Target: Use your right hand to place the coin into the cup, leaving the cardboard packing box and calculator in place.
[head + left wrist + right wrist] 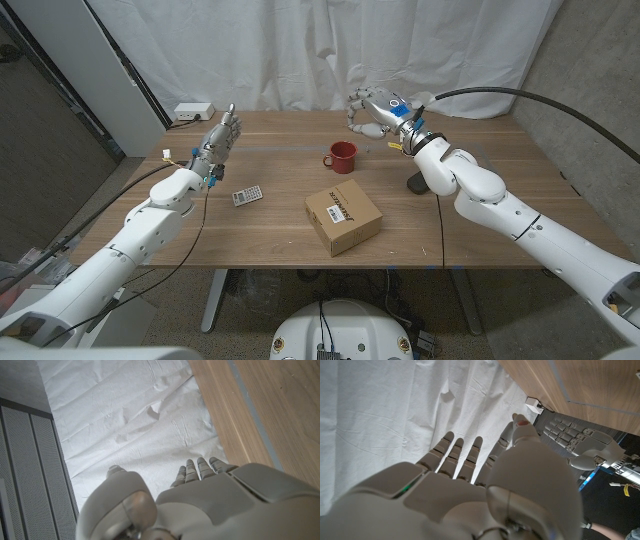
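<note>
The right hand (375, 108) is up over the far edge of the table (270, 235), just behind the red cup (340, 156), fingers loosely curled; can't tell if it's pinching the coin, which I can't spot. Left hand (220, 135) is raised, fingers released. The calculator (247, 195) and cardboard box (343, 218) sit nearer the front.

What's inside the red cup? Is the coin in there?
From the head view, the cup shows only a dark opening. Its wall hides the bottom, so whether a coin is inside cannot be told. The right hand hangs behind the cup, above the table's far edge.
</note>
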Controlling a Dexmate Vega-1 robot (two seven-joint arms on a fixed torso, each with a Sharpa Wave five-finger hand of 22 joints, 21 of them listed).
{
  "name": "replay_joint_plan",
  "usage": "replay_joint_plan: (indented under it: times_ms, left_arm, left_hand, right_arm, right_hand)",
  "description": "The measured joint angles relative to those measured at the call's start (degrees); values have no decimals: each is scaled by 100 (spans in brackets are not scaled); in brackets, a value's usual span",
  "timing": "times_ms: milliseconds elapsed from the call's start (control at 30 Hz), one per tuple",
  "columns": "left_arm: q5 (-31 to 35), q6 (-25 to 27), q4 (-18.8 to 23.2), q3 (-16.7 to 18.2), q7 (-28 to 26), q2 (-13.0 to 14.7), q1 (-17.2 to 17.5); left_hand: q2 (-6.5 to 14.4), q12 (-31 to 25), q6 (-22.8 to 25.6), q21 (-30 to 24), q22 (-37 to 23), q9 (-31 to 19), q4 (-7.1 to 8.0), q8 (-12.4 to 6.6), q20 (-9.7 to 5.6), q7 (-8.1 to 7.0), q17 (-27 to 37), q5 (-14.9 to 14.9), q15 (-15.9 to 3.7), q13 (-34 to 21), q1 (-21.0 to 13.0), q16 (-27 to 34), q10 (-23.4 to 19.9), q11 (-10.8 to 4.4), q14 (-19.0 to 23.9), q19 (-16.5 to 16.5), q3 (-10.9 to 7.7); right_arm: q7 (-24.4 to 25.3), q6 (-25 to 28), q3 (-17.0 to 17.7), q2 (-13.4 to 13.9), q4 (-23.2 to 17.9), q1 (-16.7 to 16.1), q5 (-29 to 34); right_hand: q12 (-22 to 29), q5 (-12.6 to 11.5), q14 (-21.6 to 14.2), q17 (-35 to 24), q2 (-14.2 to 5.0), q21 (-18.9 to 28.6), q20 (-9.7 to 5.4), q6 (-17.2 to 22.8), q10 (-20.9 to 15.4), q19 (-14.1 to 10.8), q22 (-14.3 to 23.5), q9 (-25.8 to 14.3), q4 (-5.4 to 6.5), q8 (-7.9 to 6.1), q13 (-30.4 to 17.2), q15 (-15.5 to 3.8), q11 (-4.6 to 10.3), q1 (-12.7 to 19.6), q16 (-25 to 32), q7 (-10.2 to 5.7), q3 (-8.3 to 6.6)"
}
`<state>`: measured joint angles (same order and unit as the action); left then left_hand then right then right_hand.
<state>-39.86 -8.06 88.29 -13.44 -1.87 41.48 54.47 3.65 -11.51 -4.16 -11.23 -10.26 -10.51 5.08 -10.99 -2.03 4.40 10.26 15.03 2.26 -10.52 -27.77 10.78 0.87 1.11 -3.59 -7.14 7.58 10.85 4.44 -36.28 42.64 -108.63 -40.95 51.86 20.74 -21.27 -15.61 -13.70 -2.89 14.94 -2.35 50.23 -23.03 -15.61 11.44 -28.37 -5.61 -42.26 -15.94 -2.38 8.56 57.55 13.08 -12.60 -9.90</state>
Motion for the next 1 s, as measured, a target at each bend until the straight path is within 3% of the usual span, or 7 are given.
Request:
replay_joint_plan:
  times_ms: [1000]
  left_arm:
    - [20, -36, 114, 88, -100, 34, 105]
  left_hand:
    - [0, 0, 0, 0, 0, 0, -20, 0, 0, 0, 0, 0, 0, 0, 0, 0, 0, 0, 0, 0, 20]
  right_arm:
    - [-198, -348, -586, -342, 979, 912, -77]
  right_hand:
    - [-24, 78, 0, 14, -6, 0, 0, -30, -21, 0, -14, 35, -16, -56, 52, 0, 19, -6, 0, 9, 49]
